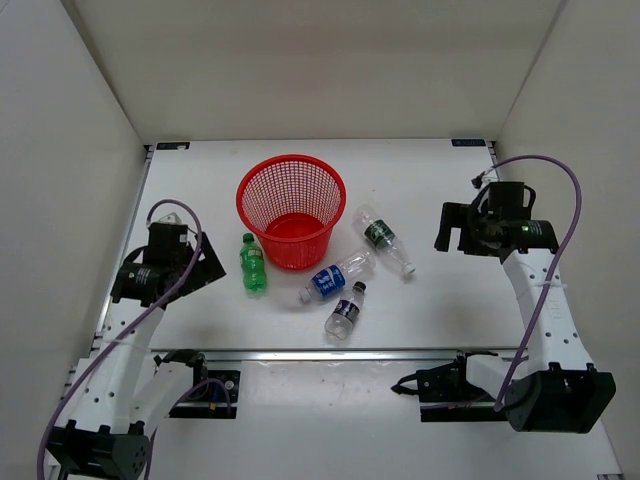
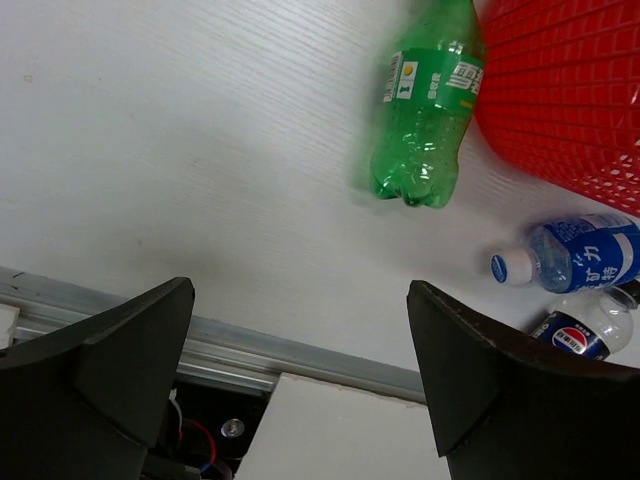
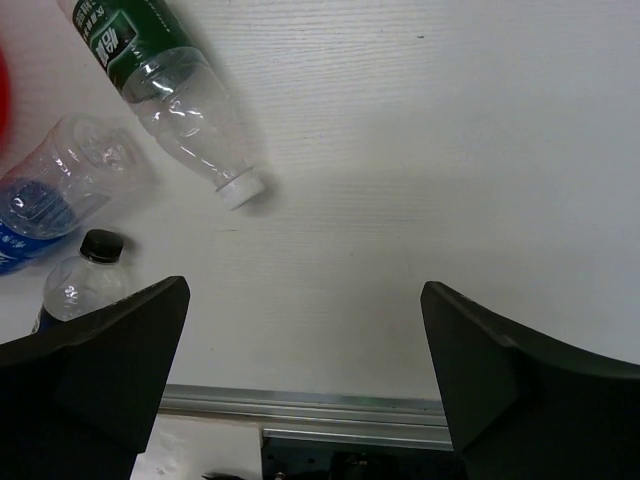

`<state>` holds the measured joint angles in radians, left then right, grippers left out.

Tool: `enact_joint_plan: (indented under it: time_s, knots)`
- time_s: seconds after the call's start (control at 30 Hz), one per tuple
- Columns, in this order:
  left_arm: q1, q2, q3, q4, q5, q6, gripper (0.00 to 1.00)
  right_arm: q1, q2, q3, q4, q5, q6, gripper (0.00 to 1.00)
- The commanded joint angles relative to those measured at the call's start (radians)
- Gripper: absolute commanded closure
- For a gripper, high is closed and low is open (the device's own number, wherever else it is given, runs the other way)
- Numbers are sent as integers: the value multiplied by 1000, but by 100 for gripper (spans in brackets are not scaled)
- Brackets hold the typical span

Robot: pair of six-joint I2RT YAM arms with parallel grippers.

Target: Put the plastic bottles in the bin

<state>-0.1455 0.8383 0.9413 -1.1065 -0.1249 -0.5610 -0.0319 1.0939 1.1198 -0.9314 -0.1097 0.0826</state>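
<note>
The red mesh bin stands upright at mid-table and looks empty. The green bottle lies just left of it. A clear bottle with a blue label, a clear bottle with a black cap and a clear bottle with a dark green label and white cap lie to its right front. My left gripper is open and empty, left of the green bottle. My right gripper is open and empty, right of the dark-green-label bottle.
A metal rail runs along the table's near edge, in front of both arm bases. White walls close in the table on the left, right and back. A purple cable loops off the right arm.
</note>
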Motion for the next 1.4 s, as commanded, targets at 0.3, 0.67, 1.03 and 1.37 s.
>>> enact_joint_plan:
  time_s: [0.3, 0.67, 1.03, 1.37]
  knots:
    - [-43, 88, -56, 238, 74, -45, 2, 26, -121, -26, 138, 67, -49, 1]
    - [-131, 261, -134, 534, 33, -92, 1, -2, -141, -61, 157, 108, -37, 0]
    - [-157, 361, -312, 749, 56, -94, 2, -48, -157, -61, 169, 93, -23, 1]
    - [-157, 389, -386, 843, 22, -96, 5, -62, -160, -75, 195, 70, -6, 1]
